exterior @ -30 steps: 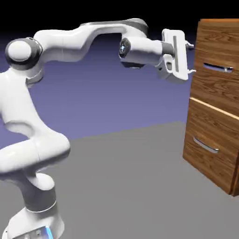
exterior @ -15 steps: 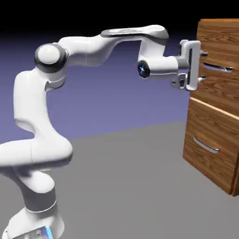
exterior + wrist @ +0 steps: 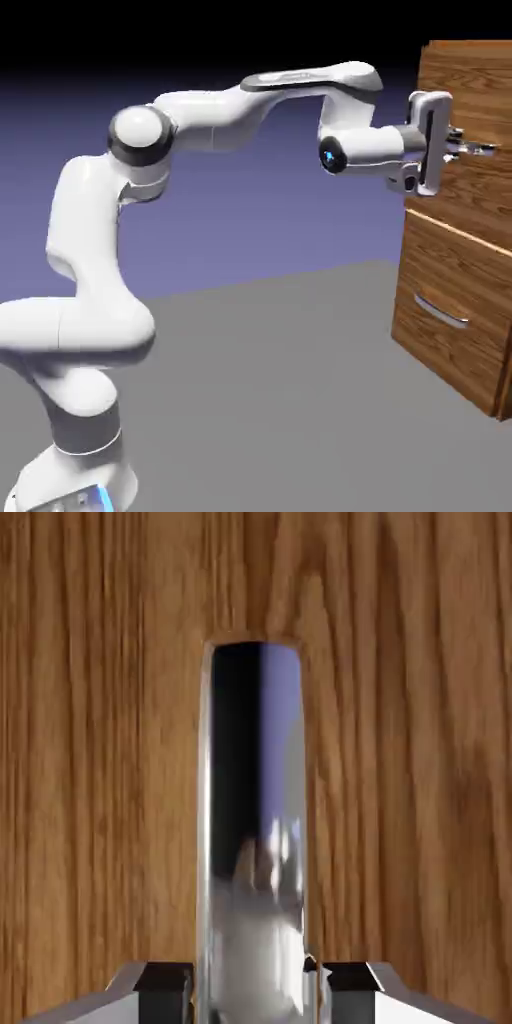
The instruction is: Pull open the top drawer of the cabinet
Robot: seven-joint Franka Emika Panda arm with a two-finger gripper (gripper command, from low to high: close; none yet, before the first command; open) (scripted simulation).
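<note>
1 white robot arm (image 3: 100, 230), 1 gripper (image 3: 468, 148) with 2 small grey fingers closed on 1 curved silver bar handle (image 3: 255, 832) — one finger each side, handle between them; 1 tall brown wood-grain cabinet (image 3: 465, 200) at the exterior view's right, 2 stacked drawers; task's thing = top drawer (image 3: 480, 100), brown plank front, sitting above 1 lower drawer (image 3: 455, 270) with pale upper edge and its own silver bar handle (image 3: 441, 311) — both drawers look shut

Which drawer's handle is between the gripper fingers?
The top drawer's: its silver bar handle sits between the fingertips; the lower drawer's handle has nothing around it.
</note>
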